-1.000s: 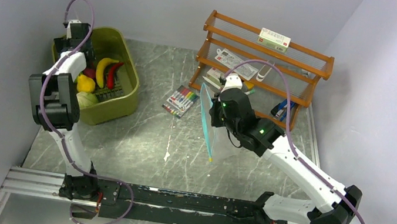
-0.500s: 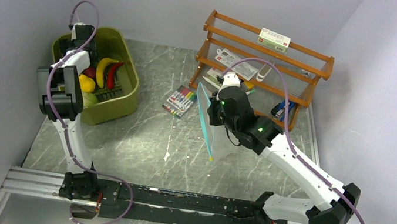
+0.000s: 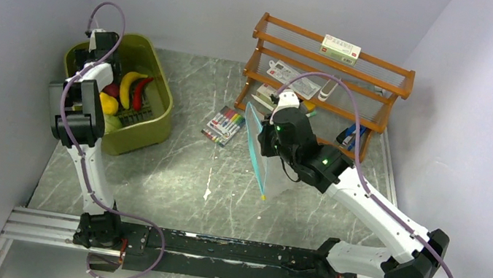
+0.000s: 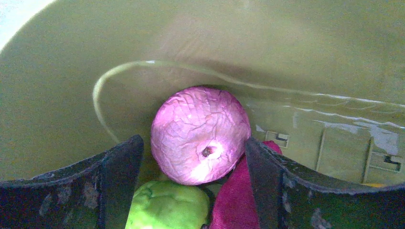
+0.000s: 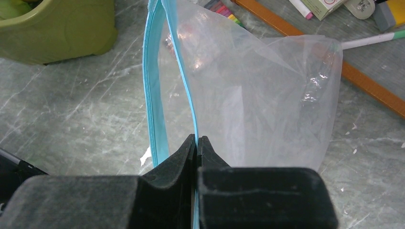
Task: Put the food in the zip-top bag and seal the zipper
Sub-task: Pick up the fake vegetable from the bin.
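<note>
Top view: a grey marbled table [image 3: 172, 172] is closed in by walls on the left, the right and the far side. An olive-green tub [image 3: 158, 120] sits at the far left, close against the left wall. It holds a yellow banana [image 3: 127, 86], a red chili [image 3: 140, 92], an orange-yellow piece [image 3: 107, 103] and a pale green piece [image 3: 112, 123]. The left arm bends down into the tub's far-left corner, hiding the left tool. The right tool [image 3: 263, 140] holds the zip-top bag [image 3: 276, 177] up on edge near the middle of the table. The bag's teal zipper [image 3: 255, 148] faces the tub. Bare table lies open between tub and bag. A marker pack [image 3: 225, 125] lies on the far side of that gap, and a wooden rack [image 3: 327, 73] stands behind the bag.

Left wrist view: the left tool [image 4: 193, 148] is spread apart around a purple round piece [image 4: 200, 129], which sits against the tub's curved wall. A thin gap shows at the left finger [image 4: 114, 176]. The right finger [image 4: 279, 183] is at the piece's edge. A green piece [image 4: 167, 205] and a dark red piece [image 4: 234, 202] lie just below.

Right wrist view: the right tool [image 5: 197, 139] is clamped together on one lip of the zipper. The other lip hangs free just to the left, so the mouth is parted. The tub's corner shows at the upper left.
</note>
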